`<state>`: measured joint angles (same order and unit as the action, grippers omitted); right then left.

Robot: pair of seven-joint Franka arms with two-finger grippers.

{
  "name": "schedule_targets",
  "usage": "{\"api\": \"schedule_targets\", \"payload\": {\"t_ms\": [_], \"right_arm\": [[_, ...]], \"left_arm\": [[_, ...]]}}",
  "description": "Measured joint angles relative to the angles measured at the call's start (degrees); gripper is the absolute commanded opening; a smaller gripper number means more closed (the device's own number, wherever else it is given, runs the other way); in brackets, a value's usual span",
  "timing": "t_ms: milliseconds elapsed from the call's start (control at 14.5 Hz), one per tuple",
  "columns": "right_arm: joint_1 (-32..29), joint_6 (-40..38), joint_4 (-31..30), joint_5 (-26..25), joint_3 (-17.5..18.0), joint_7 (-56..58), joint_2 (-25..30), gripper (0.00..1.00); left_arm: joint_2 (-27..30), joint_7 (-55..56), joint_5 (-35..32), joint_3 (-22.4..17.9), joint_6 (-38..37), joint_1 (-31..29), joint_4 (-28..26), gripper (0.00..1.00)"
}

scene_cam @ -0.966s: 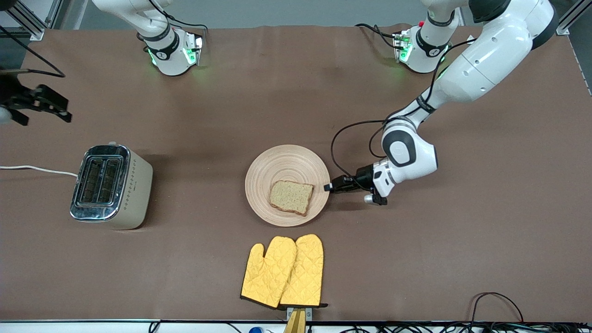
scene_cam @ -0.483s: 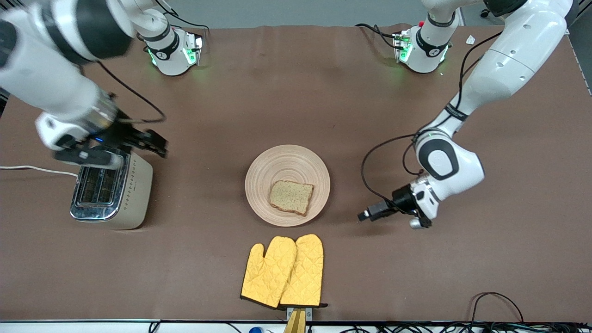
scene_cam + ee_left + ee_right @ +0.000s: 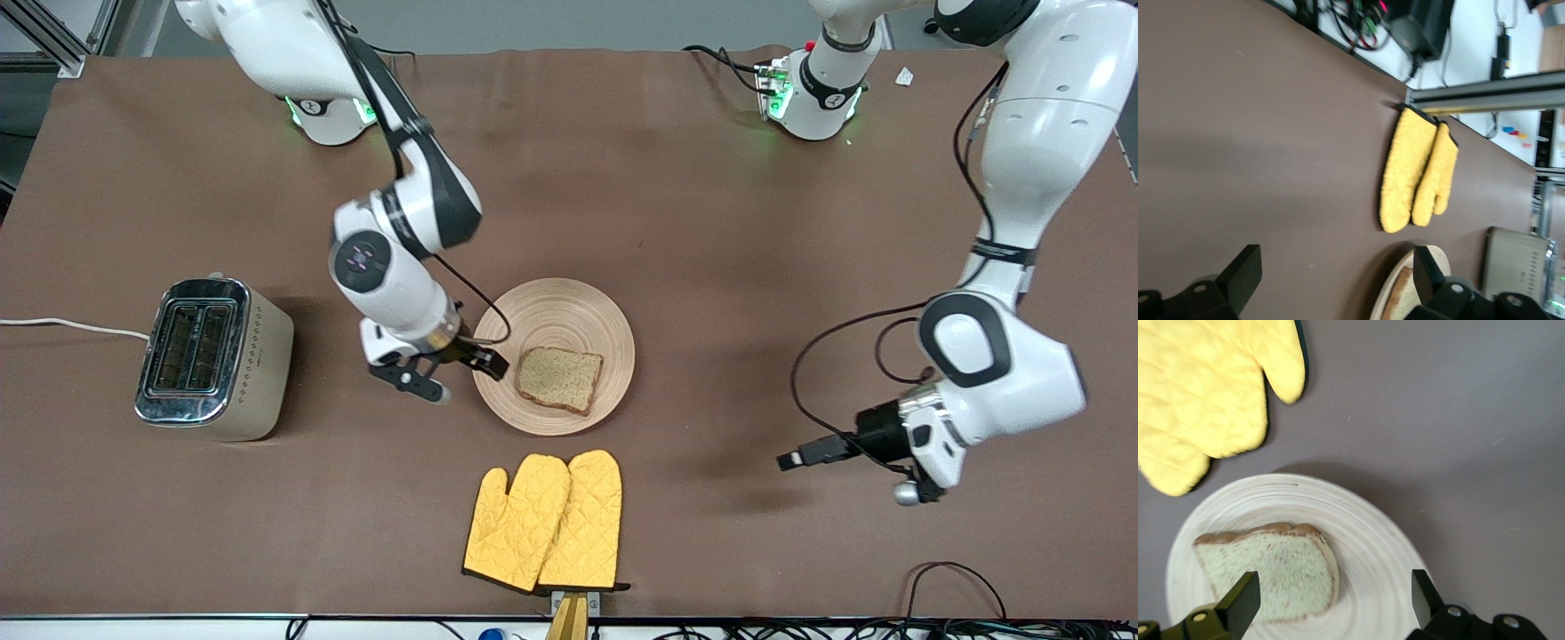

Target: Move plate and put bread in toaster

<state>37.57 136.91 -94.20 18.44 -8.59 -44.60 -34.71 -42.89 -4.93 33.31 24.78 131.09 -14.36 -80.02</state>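
Note:
The pale wooden plate (image 3: 551, 307) lies mid-table with the bread (image 3: 560, 378) on its nearer half. The toaster (image 3: 213, 356) stands toward the right arm's end, both slots empty. My right gripper (image 3: 460, 373) is open and low over the plate's rim on the toaster side, beside the bread. In the right wrist view the right gripper (image 3: 1331, 600) faces the bread (image 3: 1271, 570) and plate (image 3: 1371, 540). My left gripper (image 3: 791, 460) is open and empty over bare table toward the left arm's end. The left gripper (image 3: 1335, 280) sees the plate (image 3: 1386, 297) farther off.
A pair of yellow oven mitts (image 3: 547, 520) lies nearer the front camera than the plate, by the table's edge, and also shows in the right wrist view (image 3: 1205, 387). The toaster's white cord (image 3: 71, 325) runs off the table's end. Cables lie along the front edge.
The left arm pulled its gripper away from the plate's rim, out toward its own end of the table. The right arm swung in over the toaster and down to the plate's toaster-side rim.

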Motion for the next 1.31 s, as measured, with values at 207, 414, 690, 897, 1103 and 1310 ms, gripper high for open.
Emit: {"api": "schedule_targets", "payload": {"t_ms": [207,414,690,897,1103,1310], "right_arm": [[2.78,4.94,0.35,1.83,-0.02,-0.38,-4.74,1.00],[4.01,5.17,0.68,1.89,-0.04,-1.01,-5.58,0.94],[4.85,5.10,0.75,1.91,-0.05,-1.36,-6.16,0.64],[4.84,5.09,0.76,1.91,-0.39,-1.34,-6.52,0.48],[4.85,5.08,0.79,1.91,-0.40,-1.34,-7.00,0.42],[5.13,6.82,0.99,1.94,-0.33,-1.41,-7.79,0.19]], "left_arm": [[4.25,8.79,-8.40,-0.21,-5.26,-1.19,2.19,1.00],[10.44,15.75,-18.41,-0.22,-10.84,-0.82,2.21,1.00],[18.53,20.91,-33.03,-0.25,-21.71,-0.23,2.19,1.00],[23.31,20.34,-35.47,-0.51,-27.03,-0.35,2.17,1.00],[29.11,14.69,-35.84,-5.37,-30.91,2.35,2.12,1.00],[35.35,9.46,-35.85,-15.94,-35.74,9.77,0.84,1.00]]}}
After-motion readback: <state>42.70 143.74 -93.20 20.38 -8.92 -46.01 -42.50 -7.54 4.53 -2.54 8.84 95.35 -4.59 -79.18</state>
